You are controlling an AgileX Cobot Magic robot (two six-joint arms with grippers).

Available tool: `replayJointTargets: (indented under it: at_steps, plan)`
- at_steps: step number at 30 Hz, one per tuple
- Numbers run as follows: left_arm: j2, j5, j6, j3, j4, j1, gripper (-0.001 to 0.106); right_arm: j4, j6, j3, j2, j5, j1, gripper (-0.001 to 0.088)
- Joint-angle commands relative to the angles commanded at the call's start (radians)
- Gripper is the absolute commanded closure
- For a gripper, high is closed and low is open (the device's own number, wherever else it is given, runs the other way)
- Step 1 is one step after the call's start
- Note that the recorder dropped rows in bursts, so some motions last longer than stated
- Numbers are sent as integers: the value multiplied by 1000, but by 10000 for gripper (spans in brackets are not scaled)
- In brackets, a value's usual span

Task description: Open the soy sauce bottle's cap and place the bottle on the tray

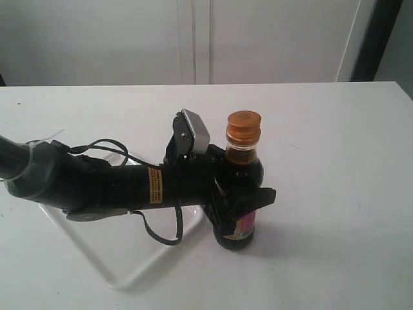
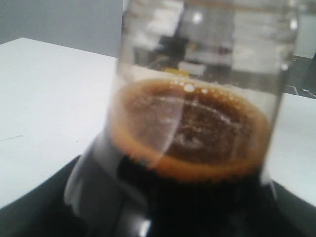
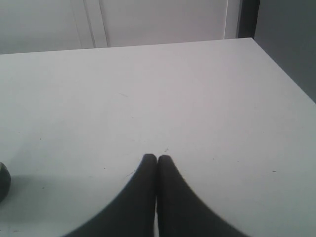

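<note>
Soy sauce bottle [image 1: 243,187] being held upright by the left gripper [image 1: 240,205], cap [image 1: 243,128] not yet opened.

Starting at the left, the tray [image 1: 139,271] is being overhung by the left arm, its rim and much of its floor showing below and in front of the arm; the bottle is being kept on the table just past that rim, not on the tray. The left gripper is being clamped around the bottle's lower body, leaving the neck and the amber cap free above it, presumably so the cap can be reached from the other side. In the left wrist view only the glass shoulder and the foamy liquid line [image 2: 190,128] are being shown, filling the frame; the cap is being cut off there. Further right, the right gripper [image 3: 157,160] is being held empty over bare table with its fingertips pressed together, unseen from the exterior camera.
</note>
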Motion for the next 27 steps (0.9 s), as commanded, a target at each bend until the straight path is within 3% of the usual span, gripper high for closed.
replayJointTargets:
  at_steps: [8,9,27]
  plan:
    - [0,7,1,0,4,0,1027,0,0,0,0,0,0,868]
    - [0,10,4,0,7,0,1053,0,0,0,0,0,0,868]
    - [0,17,25,0,7,0,1053,0,0,0,0,-11,0,868]
